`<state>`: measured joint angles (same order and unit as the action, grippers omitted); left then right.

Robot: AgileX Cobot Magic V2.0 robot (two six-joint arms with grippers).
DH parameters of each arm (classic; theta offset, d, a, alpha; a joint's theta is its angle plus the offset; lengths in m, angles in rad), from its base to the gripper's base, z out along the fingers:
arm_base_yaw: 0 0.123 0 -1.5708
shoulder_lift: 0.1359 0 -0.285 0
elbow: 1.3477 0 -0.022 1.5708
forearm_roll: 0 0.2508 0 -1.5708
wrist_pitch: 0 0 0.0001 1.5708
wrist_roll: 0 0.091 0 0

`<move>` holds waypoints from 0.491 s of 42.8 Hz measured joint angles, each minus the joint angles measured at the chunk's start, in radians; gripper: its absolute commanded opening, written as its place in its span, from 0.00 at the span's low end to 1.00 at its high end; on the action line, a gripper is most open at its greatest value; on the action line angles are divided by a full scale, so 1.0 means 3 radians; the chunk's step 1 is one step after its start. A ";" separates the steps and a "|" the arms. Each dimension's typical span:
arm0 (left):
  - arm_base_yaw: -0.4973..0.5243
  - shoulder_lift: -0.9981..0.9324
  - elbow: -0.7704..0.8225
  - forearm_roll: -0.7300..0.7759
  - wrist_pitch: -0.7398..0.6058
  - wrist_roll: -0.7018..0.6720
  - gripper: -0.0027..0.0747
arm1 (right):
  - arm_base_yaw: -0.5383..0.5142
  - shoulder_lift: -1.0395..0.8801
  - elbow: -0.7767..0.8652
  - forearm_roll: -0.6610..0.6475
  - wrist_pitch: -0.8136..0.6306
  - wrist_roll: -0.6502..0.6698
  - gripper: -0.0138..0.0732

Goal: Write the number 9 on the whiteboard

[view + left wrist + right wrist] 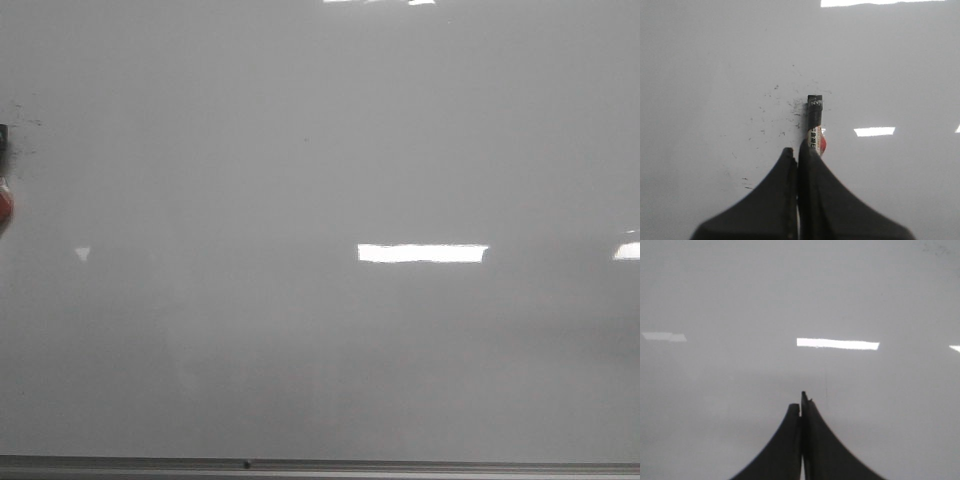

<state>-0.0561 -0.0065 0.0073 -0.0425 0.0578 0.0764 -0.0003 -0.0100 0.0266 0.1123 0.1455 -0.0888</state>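
The whiteboard (320, 180) is seen filling the front view, glossy and pale grey, with bright strips of reflected light and a grey metal edge strip (320, 466) along the bottom. No drawn number 9 can be made out on it in any view. At the far left edge of the front view a dark and red object (3, 190) is only partly shown; it is probably the marker.

In the left wrist view the left gripper (798, 152) is seen with its jaws pressed together, nothing held, near a marker (814, 120), whose black tip end and labelled white-and-red body show beyond the fingertips. Small black specks (775, 115) are scattered on the board just beside the marker's tip.

In the right wrist view the right gripper (801, 407) is seen with its jaws closed against each other, nothing held, over bare board.
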 measured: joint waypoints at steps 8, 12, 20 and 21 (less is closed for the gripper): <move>0.0000 0.0000 -0.0108 -0.0148 -0.0440 0.0000 0.01 | 0.0000 0.0000 -0.0258 0.0013 0.0100 0.0000 0.08; 0.0000 0.0033 -0.0414 -0.0184 -0.0246 0.0000 0.01 | 0.0000 0.0010 -0.0628 0.0013 0.0342 0.0000 0.08; 0.0000 0.0629 -0.1145 -0.0118 0.0525 0.0000 0.01 | 0.0000 0.0424 -0.1373 0.0013 0.0735 0.0000 0.08; 0.0000 0.0758 -0.1197 -0.0104 0.0582 0.0000 0.01 | 0.0000 0.0518 -0.1431 0.0013 0.0767 0.0000 0.08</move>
<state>-0.0561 0.2209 -0.3517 -0.0738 0.2323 0.0764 -0.0003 0.1453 -0.4026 0.1162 0.3755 -0.0888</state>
